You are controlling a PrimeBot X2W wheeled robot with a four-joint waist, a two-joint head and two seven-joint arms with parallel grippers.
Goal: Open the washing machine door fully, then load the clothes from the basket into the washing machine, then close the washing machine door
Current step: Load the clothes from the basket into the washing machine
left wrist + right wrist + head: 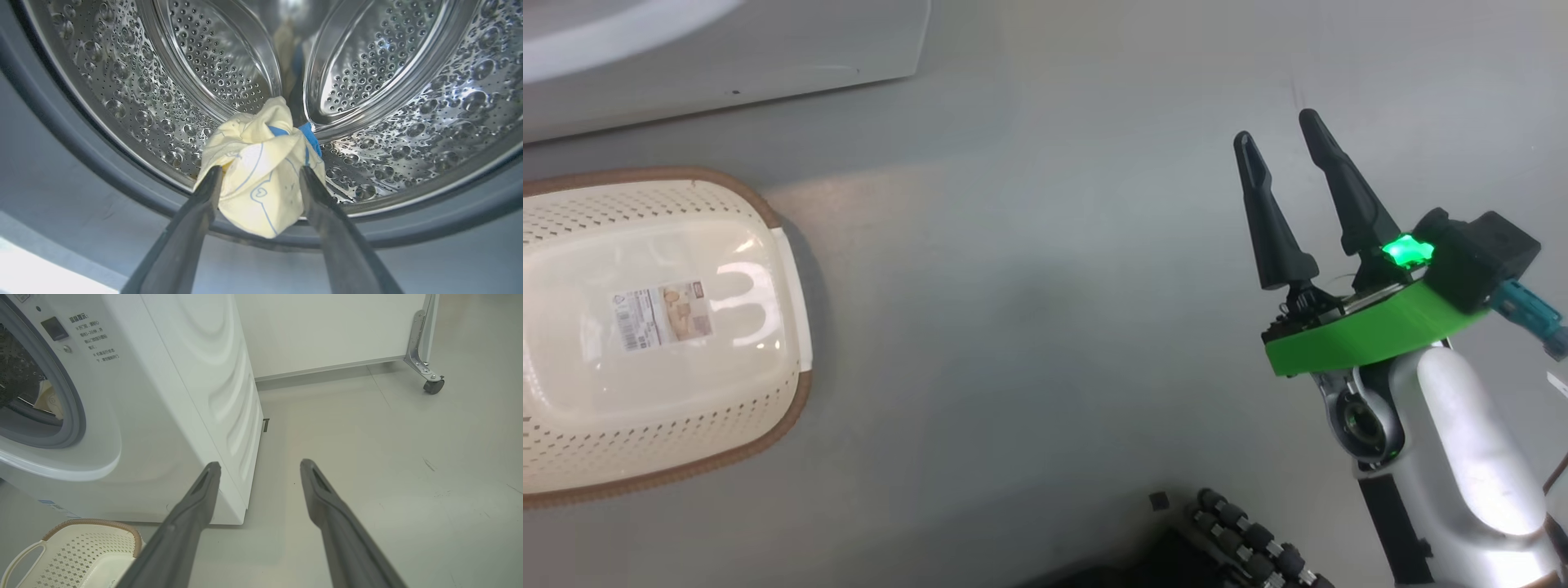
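A cream-yellow garment (pixel 253 134) with blue patches is bunched at the lower lip of the washing machine's steel drum (pixel 388 61), inside the grey gasket (pixel 61 163). My left gripper (pixel 259 175) stands open, its fingertips either side of the bundle. I cannot tell whether they touch it. The basket (pixel 686 441) lies on the floor with nothing inside, its label showing, and its corner (pixel 94 547) appears below the white washing machine (pixel 163 396). My right gripper (pixel 1278 129) hovers open above bare floor, right of the machine (pixel 259 464). The door is out of view.
The machine's white base (pixel 768 49) runs along the top left of the head view. A white panel on a caster (pixel 433 384) stands behind, to the right. Part of my dark base (pixel 1241 539) shows at the bottom edge. Grey floor (pixel 1029 310) lies between basket and right arm.
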